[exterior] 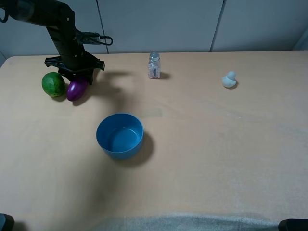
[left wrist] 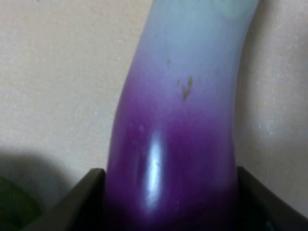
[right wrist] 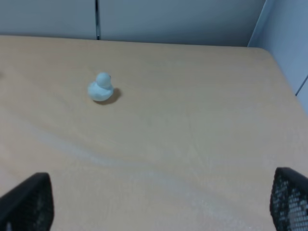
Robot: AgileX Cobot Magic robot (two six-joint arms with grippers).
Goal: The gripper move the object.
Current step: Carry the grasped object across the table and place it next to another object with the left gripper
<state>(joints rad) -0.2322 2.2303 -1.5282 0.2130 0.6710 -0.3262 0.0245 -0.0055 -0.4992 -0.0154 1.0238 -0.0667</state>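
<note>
Two dark fingers [left wrist: 79, 204] of your left hand [exterior: 78, 78] sit one on each flank of the toy eggplant [exterior: 77, 89]. In the left wrist view no gap shows on either side, so I read the hand as clamped on the thick purple part. How hard it squeezes cannot be told.

The eggplant lies at about 10 o'clock on the bench [exterior: 207, 159]. Its purple end points toward 7 o'clock, and from above it looks to be resting on the surface. Its pale end and green stem [left wrist: 237, 6] run out ahead of the fingers.

The step in hand is the lift, and here is how to do it well:
- Rise straight up before you travel. The lime [exterior: 53, 83] sits just beside the eggplant at its 9 o'clock, and a sideways start would likely roll it.
- Go slowly. The skin is glossy and curved, so it may slide or twist between flat pads.
- Watch the long pale end, because its weight could swing the eggplant about the grip.
- The task names no target. If you choose the blue bowl [exterior: 120, 135], it waits at 5 o'clock from the eggplant with open bench between them.

Your right hand [right wrist: 156, 204] is spread wide and holds nothing. It hangs above bare bench, well apart from the small pale toy duck [right wrist: 100, 88].
</note>
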